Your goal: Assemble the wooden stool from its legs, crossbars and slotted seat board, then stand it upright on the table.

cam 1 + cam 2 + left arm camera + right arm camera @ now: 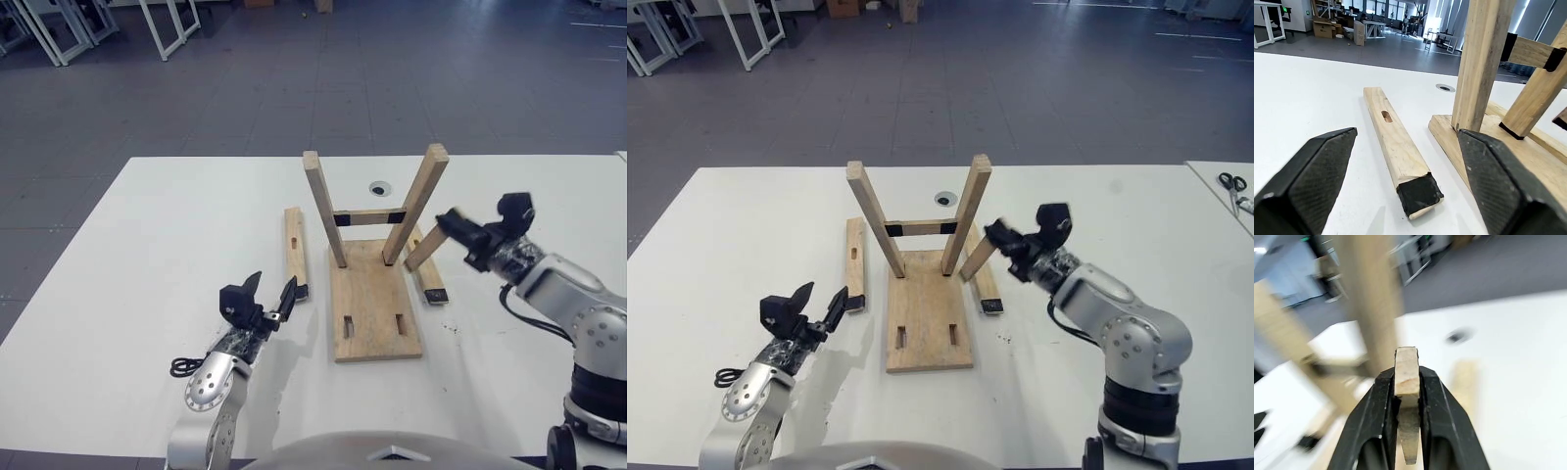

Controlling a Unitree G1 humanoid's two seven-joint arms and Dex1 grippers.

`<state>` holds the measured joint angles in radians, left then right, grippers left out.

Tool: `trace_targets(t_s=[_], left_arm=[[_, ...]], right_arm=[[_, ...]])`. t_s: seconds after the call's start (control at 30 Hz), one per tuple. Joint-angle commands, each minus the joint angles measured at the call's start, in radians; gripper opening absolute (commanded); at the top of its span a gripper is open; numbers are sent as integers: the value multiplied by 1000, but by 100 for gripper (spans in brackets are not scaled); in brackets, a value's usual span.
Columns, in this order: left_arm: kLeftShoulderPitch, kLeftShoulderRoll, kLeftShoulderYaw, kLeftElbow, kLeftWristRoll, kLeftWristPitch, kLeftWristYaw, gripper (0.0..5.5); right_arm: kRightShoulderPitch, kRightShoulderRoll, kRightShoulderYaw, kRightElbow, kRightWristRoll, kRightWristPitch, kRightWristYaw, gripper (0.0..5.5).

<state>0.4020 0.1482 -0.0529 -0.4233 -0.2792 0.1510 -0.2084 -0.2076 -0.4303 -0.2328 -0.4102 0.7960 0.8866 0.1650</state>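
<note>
Stool, wooden, part-built, mid-table. Seat board (377,313) lies flat. Two legs (324,211) stand in its far slots, splayed apart toward the top and tied by one crossbar (367,217). Two near slots (349,326) are open.

Loose stock: one spare leg (295,250) flat just left of the board, another (429,279) flat along its right edge.

Right gripper (451,227): pinching the top of a short wooden bar (427,247), which slants down toward the foot of the right standing leg.

Left gripper (271,294): fingers spread, holding nothing, poised over the near end of the left spare leg.

Hazards, as judged:
- The standing pair looks held only by its slots, so a nudge from the slanted bar could tip or unseat it.
- The pinch is narrow and at the bar's very end, so the bar may pivot or slip under side load.
- The board is unclamped and may slide when pressed.

Not determinable:
- Whether the bar's lower end touches the leg or the board.
- How deep the standing legs sit.
- The right spare leg's middle, which is covered by the bar.
</note>
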Motion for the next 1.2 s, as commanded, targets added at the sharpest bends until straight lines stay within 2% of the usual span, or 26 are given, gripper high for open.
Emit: trace_targets(t_s=[0.03,0.23,0.4,0.9,1.2], left_arm=[[-8,-14,-6,17,29,21,25,379],[-19,-26,-13,36,57,20,42,379],[-18,-37,-18,49,76,16,48,379],[-14,-40,-14,70,114,18,49,379],[-18,-38,-12,78,123,19,45,379]], right_arm=[[-23,53,30,71,-139,-142,-41,42],[-89,116,117,134,-254,-203,-56,42],[-128,107,163,183,-341,-188,-53,42],[-147,145,192,154,-417,-77,-61,42],[-149,155,205,247,-485,-137,-35,42]])
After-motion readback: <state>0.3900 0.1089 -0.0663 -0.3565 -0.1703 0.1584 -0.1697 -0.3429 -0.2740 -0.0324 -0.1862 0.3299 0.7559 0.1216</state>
